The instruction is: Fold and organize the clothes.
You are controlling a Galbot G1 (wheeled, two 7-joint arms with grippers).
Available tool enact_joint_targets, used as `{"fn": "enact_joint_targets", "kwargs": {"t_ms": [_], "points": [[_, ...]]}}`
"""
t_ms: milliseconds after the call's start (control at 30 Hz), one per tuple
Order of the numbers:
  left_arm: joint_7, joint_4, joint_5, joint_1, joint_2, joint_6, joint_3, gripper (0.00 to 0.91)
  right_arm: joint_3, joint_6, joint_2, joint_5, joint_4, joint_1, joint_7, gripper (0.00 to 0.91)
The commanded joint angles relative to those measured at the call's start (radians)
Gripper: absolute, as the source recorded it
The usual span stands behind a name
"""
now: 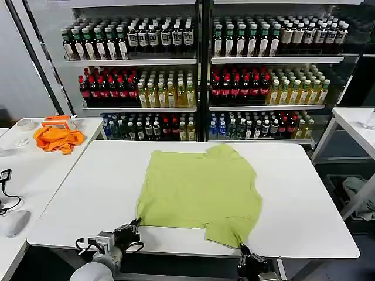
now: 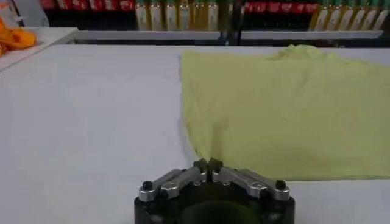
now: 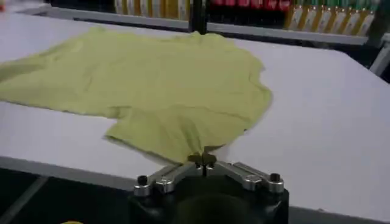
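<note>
Both hands pinch rumpled yellow-green T-shirt (image 1: 202, 190).

A white bench (image 1: 82, 193) fills the middle of the scene. To its left stands a second white bench (image 1: 23, 170), carrying a crumpled bright orange cloth (image 1: 57, 139) at its far end, a small orange box (image 1: 57, 120) just behind the cloth, a roll of tape (image 1: 26, 124) beside it, and a black cable (image 1: 6, 202) nearer. Behind, tall shelves (image 1: 202, 60) hold rows of bottles (image 1: 146, 91) with red, yellow and dark contents. At far right, another white bench (image 1: 354, 120) shows its corner.
</note>
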Motion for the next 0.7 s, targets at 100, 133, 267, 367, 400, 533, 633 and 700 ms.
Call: {"fn": "enact_joint_targets", "kwargs": {"t_ms": [100, 133, 267, 367, 400, 533, 633, 700], "points": [[0.013, -0.145, -0.007, 0.079, -0.002, -0.020, -0.043, 0.010, 0.022, 0.073, -0.005, -0.029, 0.061, -0.038, -0.037, 0.000], [0.013, -0.154, -0.008, 0.085, -0.004, -0.020, -0.048, 0.010, 0.024, 0.074, -0.005, -0.030, 0.077, -0.042, -0.038, 0.000], [0.013, -0.205, -0.013, 0.108, -0.005, -0.023, -0.067, 0.010, 0.041, 0.080, -0.010, -0.030, 0.115, -0.059, -0.040, 0.000], [0.018, -0.218, -0.020, 0.103, 0.001, -0.027, -0.075, 0.010, 0.053, 0.080, -0.016, -0.020, 0.124, -0.032, -0.042, 0.000], [0.024, -0.212, -0.022, 0.091, 0.008, -0.031, -0.074, 0.010, 0.057, 0.079, -0.022, -0.012, 0.118, -0.009, -0.044, 0.000], [0.032, -0.164, -0.023, 0.039, 0.017, -0.041, -0.059, 0.010, 0.055, 0.079, -0.045, 0.015, 0.073, 0.070, -0.045, 0.000], [0.035, -0.119, -0.028, -0.009, 0.018, -0.049, -0.040, 0.010, 0.046, 0.076, -0.061, 0.036, 0.032, 0.137, -0.042, 0.000], [0.036, -0.084, -0.035, -0.046, 0.018, -0.054, -0.026, 0.010, 0.042, 0.075, -0.073, 0.051, -0.002, 0.208, -0.042, 0.000]]}}
